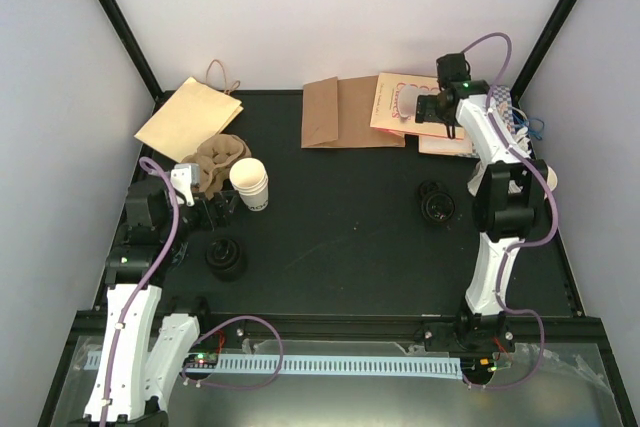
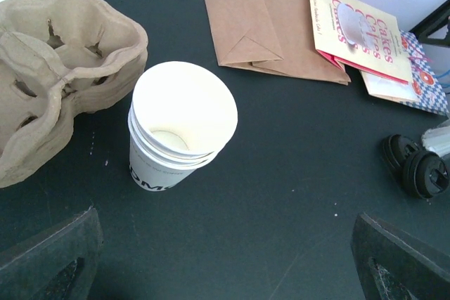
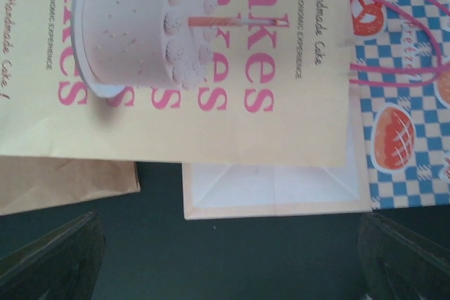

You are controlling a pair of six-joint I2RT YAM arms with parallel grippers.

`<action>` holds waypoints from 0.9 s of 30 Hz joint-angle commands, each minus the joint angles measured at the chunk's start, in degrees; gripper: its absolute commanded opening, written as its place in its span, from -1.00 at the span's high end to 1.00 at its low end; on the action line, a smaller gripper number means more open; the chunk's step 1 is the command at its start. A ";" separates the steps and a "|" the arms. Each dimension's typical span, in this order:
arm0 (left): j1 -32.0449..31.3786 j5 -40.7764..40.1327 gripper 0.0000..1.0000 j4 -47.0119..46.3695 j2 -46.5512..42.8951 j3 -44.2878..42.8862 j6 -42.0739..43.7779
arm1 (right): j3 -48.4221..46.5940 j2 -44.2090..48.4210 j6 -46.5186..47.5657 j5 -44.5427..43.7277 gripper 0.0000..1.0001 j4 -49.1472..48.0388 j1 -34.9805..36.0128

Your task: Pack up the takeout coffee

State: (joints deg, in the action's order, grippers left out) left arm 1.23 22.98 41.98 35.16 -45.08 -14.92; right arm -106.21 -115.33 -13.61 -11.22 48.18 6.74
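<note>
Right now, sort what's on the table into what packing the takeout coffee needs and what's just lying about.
Likely for the job: white paper cup, black lids, cardboard cup carrier, brown paper bags.
Probably lying about: cake-print bag, blue checked bag, tan handled bag.

Overhead camera looks down; both closer wrist cameras share the cake bag point(image 3: 176, 61).

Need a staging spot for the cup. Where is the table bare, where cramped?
Widest bare patch: mid-table, between the paper cup, the flat brown bags behind and the right black lids. Another strip: near edge, right of the left black lids. Crowded: back left around the cup carrier; back right, overlapping printed bags.
</note>
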 commanded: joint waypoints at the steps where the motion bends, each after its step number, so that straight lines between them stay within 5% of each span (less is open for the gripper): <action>1: -0.35 -0.15 -0.98 -0.45 0.37 -0.53 0.77 | -6.44 -4.36 1.26 5.44 -1.00 0.22 -3.07; 11: -0.43 -0.60 -0.98 -0.42 -0.31 -0.54 0.77 | -21.14 -16.93 -1.12 8.81 -0.99 6.25 -8.27; 27: -0.38 -0.14 -0.98 -0.41 1.09 -0.53 0.85 | -23.61 -25.14 -4.01 9.81 -0.90 5.32 -10.47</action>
State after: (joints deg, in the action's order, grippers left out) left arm 1.04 22.92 42.00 35.81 -45.08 -14.90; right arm -128.03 -138.21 -16.86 -2.76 53.39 -3.14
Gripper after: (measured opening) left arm 0.989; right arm 0.971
